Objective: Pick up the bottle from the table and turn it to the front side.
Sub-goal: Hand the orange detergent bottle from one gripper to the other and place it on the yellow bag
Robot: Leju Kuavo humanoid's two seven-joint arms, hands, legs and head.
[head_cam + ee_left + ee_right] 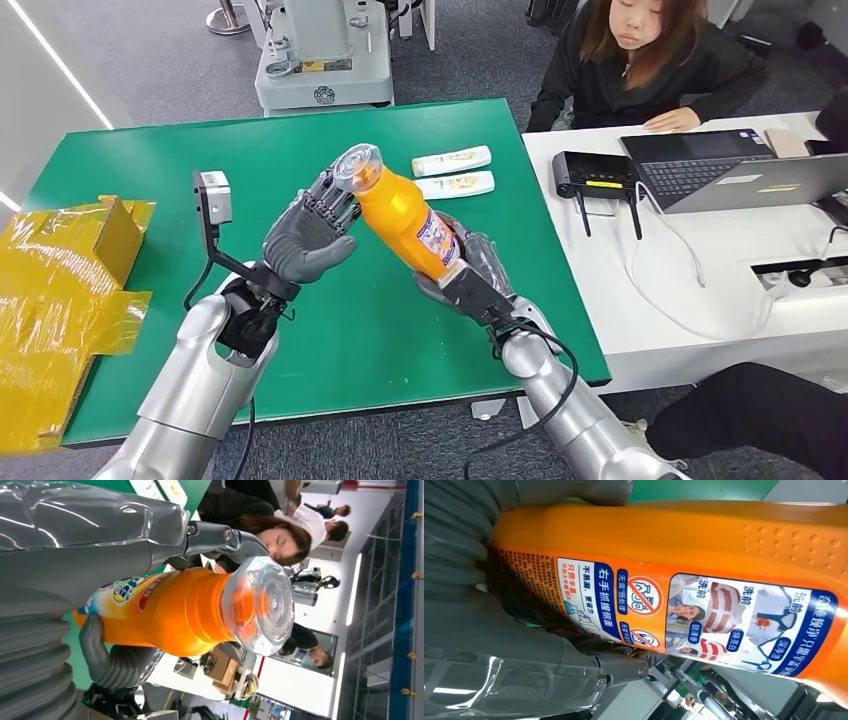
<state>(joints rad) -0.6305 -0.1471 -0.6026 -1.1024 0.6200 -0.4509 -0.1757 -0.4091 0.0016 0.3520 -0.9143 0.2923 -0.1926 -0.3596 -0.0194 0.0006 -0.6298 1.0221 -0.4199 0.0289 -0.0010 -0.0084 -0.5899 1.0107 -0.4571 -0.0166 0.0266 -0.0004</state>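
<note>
Orange and lifted clear of the green table [150, 180], the bottle [405, 215] is tilting with its clear cap [357, 163] pointing far-left. My right hand [470, 272] is gripping its lower body, carrying the weight. My left hand [308, 232] is hovering open beside the neck, probably to steady it while I am rotating the label forward. Two white tubes [452, 171] are lying beyond, far from me.

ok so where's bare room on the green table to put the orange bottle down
Bare green lies ahead of the left hand, toward the table's far left corner, and near the front edge between both arms. It is crowded by the yellow wrapped box and the two white tubes. The right hand holds the bottle.
</note>
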